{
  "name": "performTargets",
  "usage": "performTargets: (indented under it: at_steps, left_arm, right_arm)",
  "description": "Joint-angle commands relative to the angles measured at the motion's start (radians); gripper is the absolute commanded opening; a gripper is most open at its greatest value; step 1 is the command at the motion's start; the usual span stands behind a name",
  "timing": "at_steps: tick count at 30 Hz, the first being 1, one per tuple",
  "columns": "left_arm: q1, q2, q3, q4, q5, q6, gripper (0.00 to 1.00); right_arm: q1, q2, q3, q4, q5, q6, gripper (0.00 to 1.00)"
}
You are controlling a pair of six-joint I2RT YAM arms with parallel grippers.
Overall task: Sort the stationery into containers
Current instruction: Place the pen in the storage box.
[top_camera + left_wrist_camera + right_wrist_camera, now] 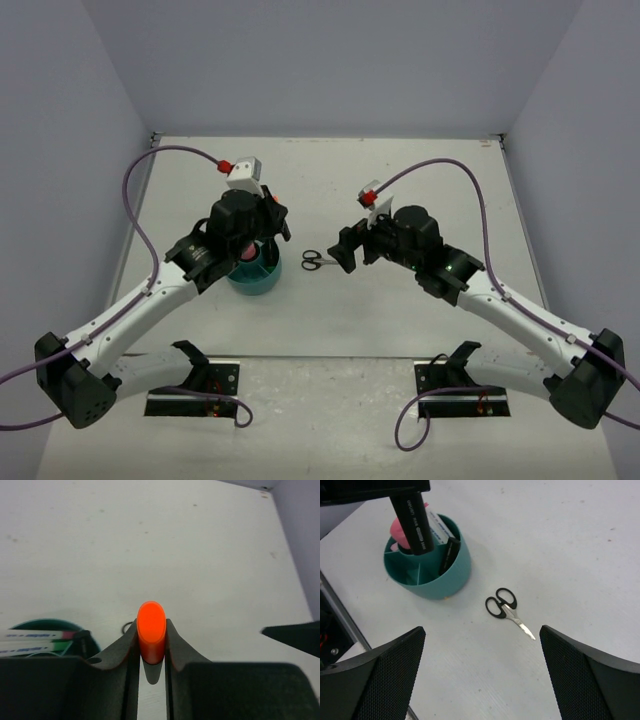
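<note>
The black highlighter (415, 522) with the orange cap (151, 620) hangs nearly upright just to the right of the round teal organizer (432, 572), cap end up. My left gripper (151, 635) is clamped narrowly on it just below the cap, one finger on each side. From the right wrist camera its lower end overlaps the organizer's inside, but it has not dipped below the rim.

Inside the organizer I see a pink tube (397, 530) in the far-left compartment. White pens (437, 525) lean at the back, and a second black highlighter (449, 554) stands slanted against the right-hand wall.

The black-handled scissors (505, 607) lie flat and closed on the white table (570, 555). They sit just to the right of the organizer but not touching it, handles toward it and blades pointing away.

My right gripper (481, 629) hovers above the scissors with its fingers spread wide and nothing between them. From the top camera it sits just right of the scissors, facing the left arm across the organizer.
</note>
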Motion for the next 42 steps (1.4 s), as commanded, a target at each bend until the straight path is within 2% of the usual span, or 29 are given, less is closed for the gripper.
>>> performTargets:
  at_steps: [1,6,14,23,27,30,32,35,39,42]
  left_arm:
    - [0.0,0.052,0.006,-0.114,-0.247,0.073,0.0]
    - [-0.006,0.11,-0.022,-0.117,-0.299,0.068,0.0]
    - [-0.039,0.117,-0.084,-0.084,-0.308,0.056,0.0]
    - [-0.052,0.091,-0.193,0.032,-0.304,0.085,0.0]
    - [-0.054,0.082,-0.198,0.035,-0.294,0.086,0.14]
    - [-0.057,0.071,-0.197,0.035,-0.284,0.086,0.35]
    - [-0.06,0.058,-0.192,0.034,-0.269,0.086,0.45]
    - [-0.064,0.039,-0.186,0.034,-0.25,0.086,0.49]
    - [-0.074,-0.009,-0.166,0.026,-0.21,0.079,0.49]
    - [-0.089,-0.056,-0.144,0.007,-0.171,0.069,0.53]
  right_arm:
    - [0.002,-0.063,-0.053,0.064,0.15,0.052,0.99]
    - [0.002,-0.094,-0.094,0.059,0.214,0.088,0.99]
    - [0.002,-0.114,-0.111,0.061,0.174,0.064,0.99]
    - [0.002,-0.121,-0.128,0.086,0.11,0.054,0.99]
    - [0.003,-0.118,-0.125,0.089,0.089,0.05,0.99]
    - [0.002,-0.115,-0.125,0.091,0.082,0.051,0.99]
    - [0.002,-0.11,-0.125,0.094,0.079,0.051,0.99]
    - [0.002,-0.095,-0.122,0.095,0.08,0.054,0.99]
    - [0.002,-0.082,-0.122,0.106,0.091,0.059,0.99]
    - [0.002,-0.07,-0.146,0.135,0.034,0.025,0.99]
